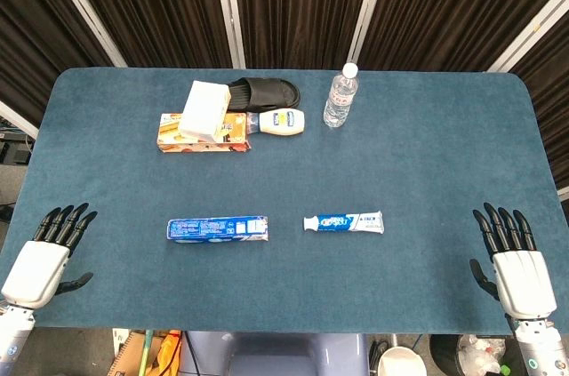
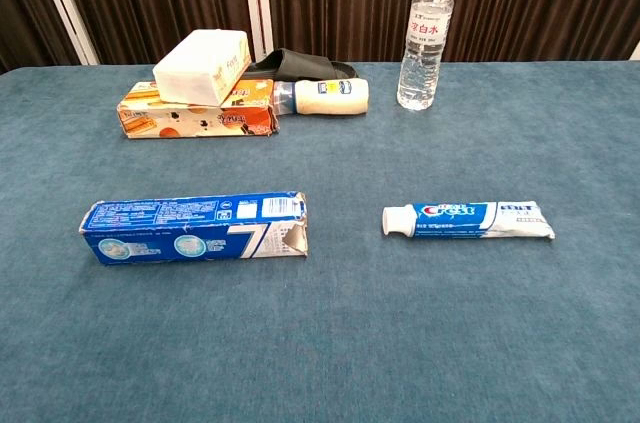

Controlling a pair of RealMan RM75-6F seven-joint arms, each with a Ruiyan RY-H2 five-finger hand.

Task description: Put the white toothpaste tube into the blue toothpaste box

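The blue toothpaste box [image 1: 218, 229] [image 2: 195, 228] lies on its side at the table's middle left, its torn open end facing right. To its right lies the white toothpaste tube [image 1: 344, 222] [image 2: 468, 220], cap pointing left toward the box, a gap between them. My left hand [image 1: 46, 256] hovers at the near left corner, fingers spread, holding nothing. At the near right edge my right hand [image 1: 514, 265] is likewise spread and empty. Neither hand shows in the chest view.
At the back sit an orange box [image 1: 204, 132] with a white box [image 1: 204, 109] on top, a black slipper [image 1: 264, 92], a small white bottle [image 1: 282, 121] lying down, and an upright water bottle [image 1: 340, 96]. The table [image 1: 427, 163] has a blue cloth.
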